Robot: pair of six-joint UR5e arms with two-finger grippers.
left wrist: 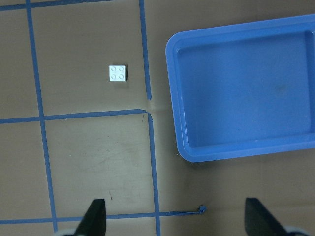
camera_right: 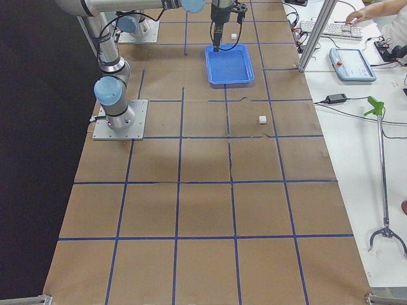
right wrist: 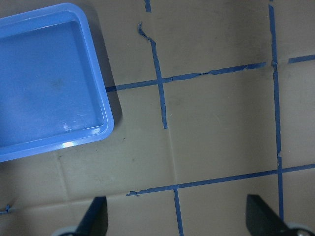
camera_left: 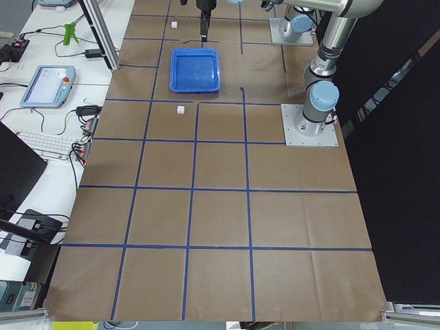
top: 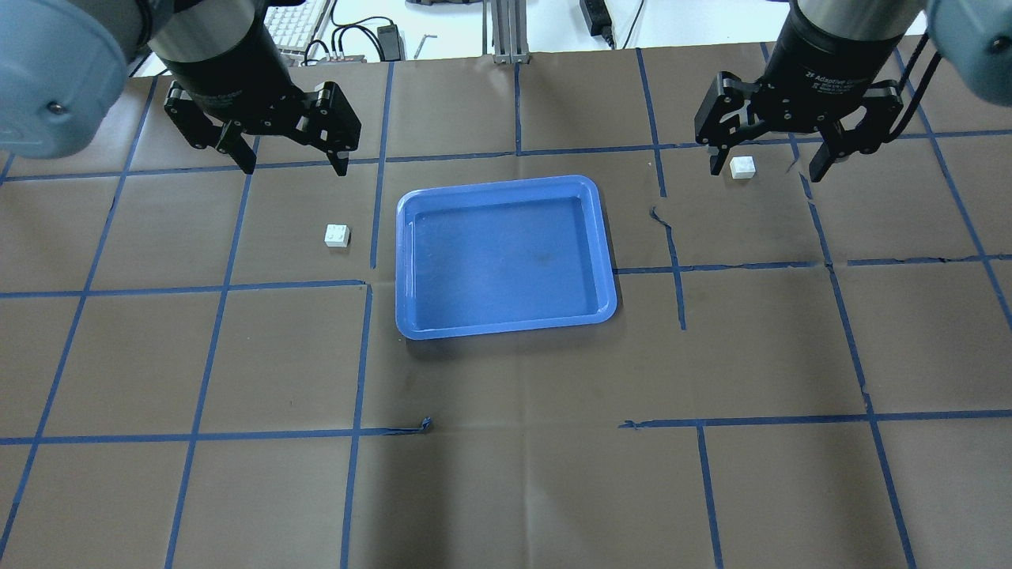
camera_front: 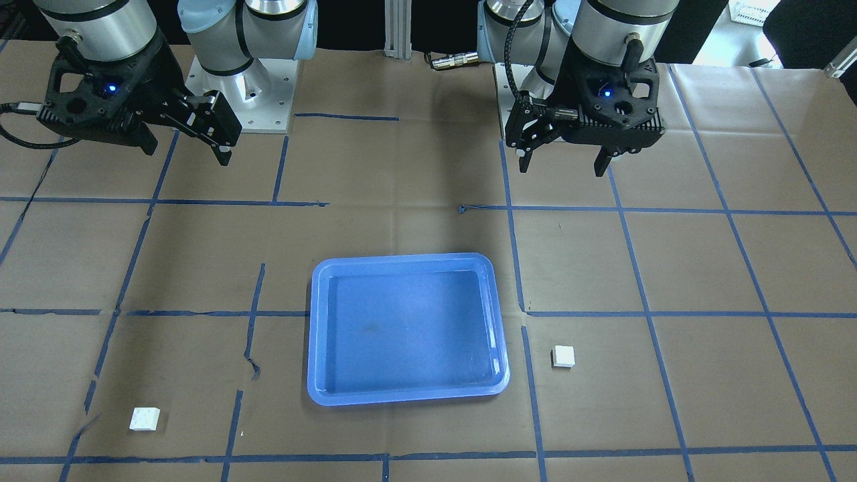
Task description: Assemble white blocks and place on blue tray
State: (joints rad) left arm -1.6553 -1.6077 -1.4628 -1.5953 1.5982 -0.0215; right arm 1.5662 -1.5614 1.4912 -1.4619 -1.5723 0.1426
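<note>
1. Two pieces lie apart: the left white block [top: 337,235] just left of the blue tray [top: 506,188], the right white block [top: 742,167] farther right.
2. Left gripper [top: 295,162] and right gripper [top: 765,170] hover, fingers spread apart.

Tray [top: 506,186] in the middle, one block [top: 337,235] near its left side, other block [top: 742,167] well off right

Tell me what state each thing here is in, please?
blue tray: empty, flat on the table.
left white block: loose on the table, studs up, outside the tray.
right white block: loose on the table, unjoined.
left claw: open, holding nothing.
right claw: open, holding nothing.
</note>
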